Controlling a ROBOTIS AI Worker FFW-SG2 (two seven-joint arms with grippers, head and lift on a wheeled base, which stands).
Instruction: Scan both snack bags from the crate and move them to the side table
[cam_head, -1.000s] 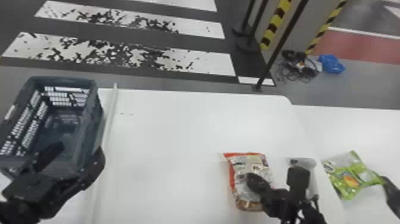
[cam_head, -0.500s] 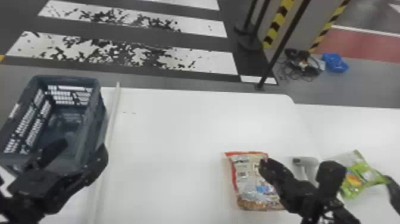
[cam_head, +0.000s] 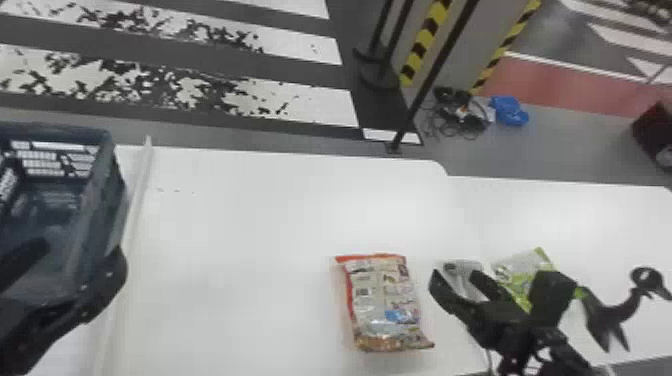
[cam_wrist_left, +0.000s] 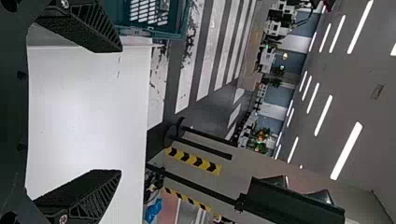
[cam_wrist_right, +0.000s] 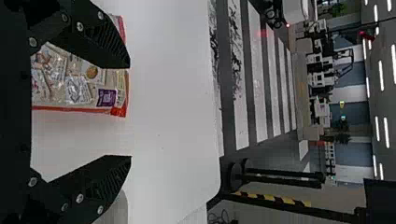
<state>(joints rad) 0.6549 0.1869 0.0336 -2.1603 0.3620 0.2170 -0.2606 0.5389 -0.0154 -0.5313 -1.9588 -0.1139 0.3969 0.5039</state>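
Two white tables (cam_head: 250, 225) with one red-edged bag (cam_head: 380, 300), one green bag (cam_head: 542, 260), one crate (cam_head: 106, 175) — plus left gripper (cam_head: 81, 248) and right gripper (cam_head: 462, 275), both wide open, empty.

I see a plain white bench (cam_head: 240, 235) and a dark blue-grey crate (cam_head: 100, 200). One snack bag (cam_head: 375, 295) is red-edged with pale, multicoloured print; the other bag (cam_head: 515, 272) is green and whitish. I make out white floor stripes (cam_head: 170, 90) flecked black, and yellow-and-black chevrons on a grey pillar (cam_head: 460, 65).
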